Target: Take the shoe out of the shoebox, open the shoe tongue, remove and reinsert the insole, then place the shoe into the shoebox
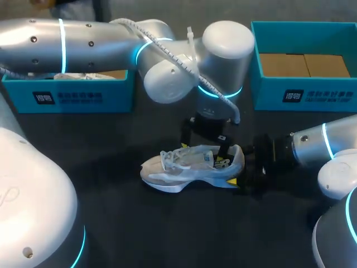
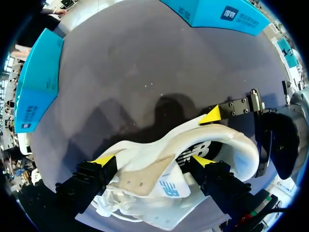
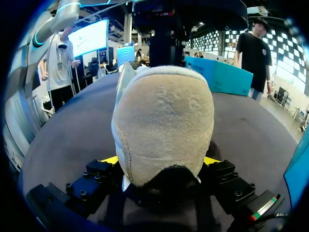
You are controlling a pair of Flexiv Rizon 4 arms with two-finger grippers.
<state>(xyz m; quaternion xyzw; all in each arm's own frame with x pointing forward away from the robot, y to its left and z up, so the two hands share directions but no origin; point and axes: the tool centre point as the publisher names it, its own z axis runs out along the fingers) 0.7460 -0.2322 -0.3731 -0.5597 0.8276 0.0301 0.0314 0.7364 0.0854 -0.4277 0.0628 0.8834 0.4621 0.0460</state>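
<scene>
A white and grey shoe stands upright on the dark table, toe to the left. My left gripper hangs straight above its mouth, open, with the fingers astride the opening. Below that gripper lie the folded-out tongue and the dark inside of the shoe. My right gripper comes in low from the right. It is open around the beige heel, one yellow tip on each side. One of its tips also shows against the heel wall in the left wrist view.
A teal shoebox holding white paper stands at the back left, partly under my left arm. A second teal box with a cardboard floor stands at the back right. Dark table lies in front of the shoe.
</scene>
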